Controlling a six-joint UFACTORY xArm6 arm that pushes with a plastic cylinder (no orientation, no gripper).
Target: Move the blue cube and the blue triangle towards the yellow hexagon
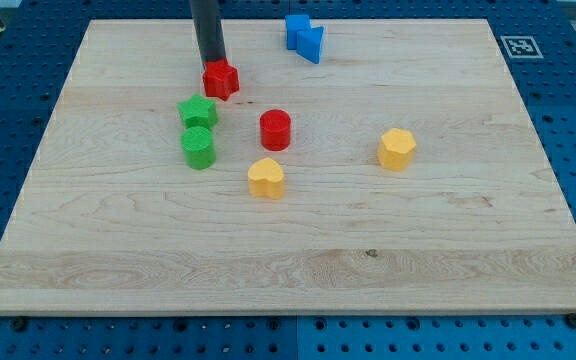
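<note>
Here we are at the view's top left, our tip [215,66] down on the tabletop [468,250] and touching, or all but touching, the far side of the red star [221,79], which hides the very end of the rod. There are no fingers on this rig to be apart or together; we only push, so where we stand matters. The blue cube [296,31] and blue triangle [312,44] sit pressed against each other at the view's top, well right of us, and that pairing is handy: one shove from behind could carry both. The yellow hexagon [396,148] waits at the view's right, lower down, well apart from them. Between lie open boards, while the red cylinder [275,129], yellow heart [266,178], green star [198,111] and green cylinder [198,146] cluster left of centre, out of the likely path. We judge nothing is done yet: we must get round above and left of the blues, then drive them down and right. The risk is the pair splitting under an off-centre push.
</note>
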